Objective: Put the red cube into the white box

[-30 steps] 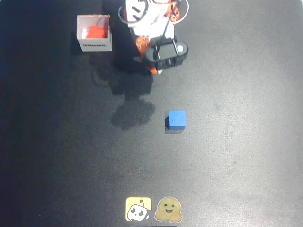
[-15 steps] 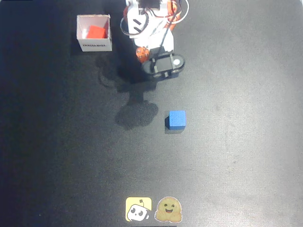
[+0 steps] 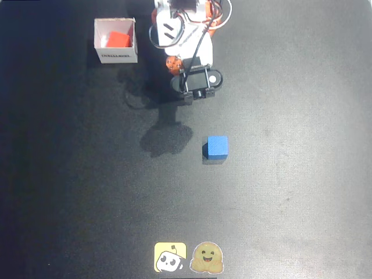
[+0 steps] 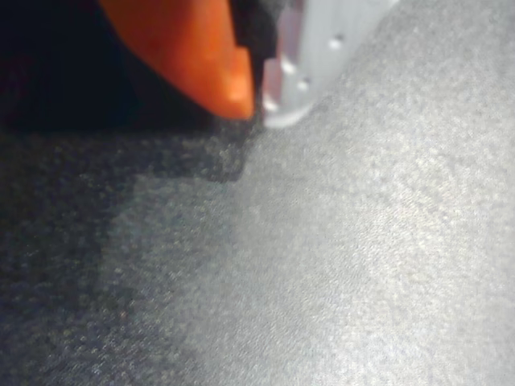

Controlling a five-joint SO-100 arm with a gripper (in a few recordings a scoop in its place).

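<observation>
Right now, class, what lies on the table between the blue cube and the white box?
In the overhead view, only bare dark table and the arm's shadow lie between the blue cube and the white box.

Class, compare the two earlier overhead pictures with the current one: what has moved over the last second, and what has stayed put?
The arm has shifted only a little: its camera-bearing wrist turned, and the gripper, fingers together and empty, points at bare table. Nothing was picked up or released. The red cube stays inside the white box, and the blue cube and the two stickers have not shifted.
</observation>
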